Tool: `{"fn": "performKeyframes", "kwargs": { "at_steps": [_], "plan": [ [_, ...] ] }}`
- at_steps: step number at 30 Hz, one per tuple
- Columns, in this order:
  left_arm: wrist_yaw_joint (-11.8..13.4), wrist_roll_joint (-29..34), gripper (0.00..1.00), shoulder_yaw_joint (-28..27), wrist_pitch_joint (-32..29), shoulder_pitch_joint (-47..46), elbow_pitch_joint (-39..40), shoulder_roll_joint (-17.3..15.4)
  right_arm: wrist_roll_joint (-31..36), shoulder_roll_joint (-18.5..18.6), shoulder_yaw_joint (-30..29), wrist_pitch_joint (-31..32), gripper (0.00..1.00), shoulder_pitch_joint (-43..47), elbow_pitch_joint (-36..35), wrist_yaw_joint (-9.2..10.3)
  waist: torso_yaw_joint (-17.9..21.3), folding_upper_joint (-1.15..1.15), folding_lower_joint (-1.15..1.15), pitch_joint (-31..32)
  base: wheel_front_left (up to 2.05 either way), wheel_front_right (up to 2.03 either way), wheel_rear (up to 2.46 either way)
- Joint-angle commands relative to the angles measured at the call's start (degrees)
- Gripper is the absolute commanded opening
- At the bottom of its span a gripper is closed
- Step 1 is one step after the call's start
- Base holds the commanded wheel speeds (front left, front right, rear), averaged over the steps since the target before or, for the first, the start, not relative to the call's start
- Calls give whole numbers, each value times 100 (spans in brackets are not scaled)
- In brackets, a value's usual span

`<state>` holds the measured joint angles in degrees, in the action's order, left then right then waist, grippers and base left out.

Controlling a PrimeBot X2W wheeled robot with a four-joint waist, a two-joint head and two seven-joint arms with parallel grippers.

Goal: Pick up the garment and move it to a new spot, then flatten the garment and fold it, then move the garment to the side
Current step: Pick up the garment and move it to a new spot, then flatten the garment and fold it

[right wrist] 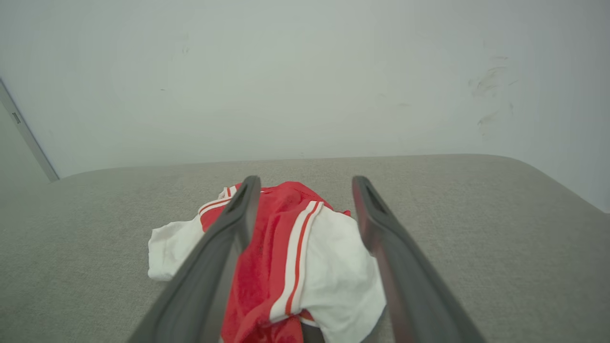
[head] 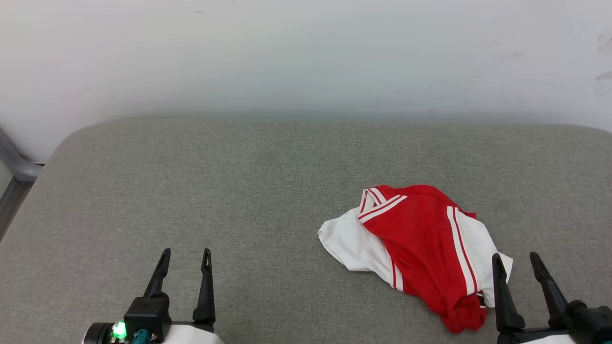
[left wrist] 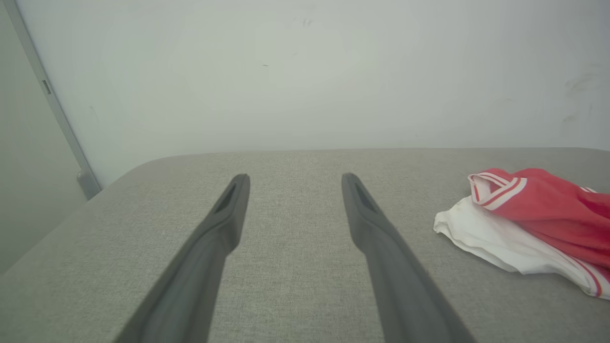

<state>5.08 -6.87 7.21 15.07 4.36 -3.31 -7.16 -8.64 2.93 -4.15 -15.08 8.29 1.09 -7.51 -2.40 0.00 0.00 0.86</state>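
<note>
Head view shows my left claw spread over bare grey cushion, and my right claw spread beside the crumpled garment. Left wrist view cuts the garment off, rightward of my fingers. Right wrist view has my left finger hiding part of the garment ahead.

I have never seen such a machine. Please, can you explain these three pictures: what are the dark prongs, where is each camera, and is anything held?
The prongs are the robot's jaws, two per arm. One camera looks down from its head: left gripper and right gripper both stand open and hold nothing. The other two cameras sit on the wrists, each looking along its own prongs. A crumpled red and white garment lies on the grey padded surface, just ahead of the right gripper.
</note>
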Motion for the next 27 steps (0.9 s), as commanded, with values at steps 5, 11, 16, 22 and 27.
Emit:
{"fn": "performKeyframes", "kwargs": {
  "at_steps": [5, 11, 16, 22, 27],
  "plan": [
    [-161, 134, 100, -184, 16, 69, -98, 137, -68, -9, 1, -14, 100, 111, 71, 4, 35, 0, 0, 18, 0, 0, 0],
    [-307, 233, 100, -336, 16, 97, -169, 220, -82, -9, 16, -14, 100, 101, 128, 4, 69, 0, 0, 37, 0, 0, 0],
    [-393, 313, 100, -446, 15, 113, -225, 307, -93, -9, 29, -14, 100, 80, 112, 4, 89, 0, 0, 54, 0, 0, 0],
    [-583, 327, 100, -519, 16, -225, -277, 292, -79, -9, 47, -14, 100, -15, 51, 4, 135, 0, 0, 19, 0, 0, 0],
    [-946, 248, 100, -520, 16, -909, -448, 144, -45, -9, 63, -14, 100, -128, -41, 4, 198, 0, 0, -73, 0, 0, 0]
  ]
}}
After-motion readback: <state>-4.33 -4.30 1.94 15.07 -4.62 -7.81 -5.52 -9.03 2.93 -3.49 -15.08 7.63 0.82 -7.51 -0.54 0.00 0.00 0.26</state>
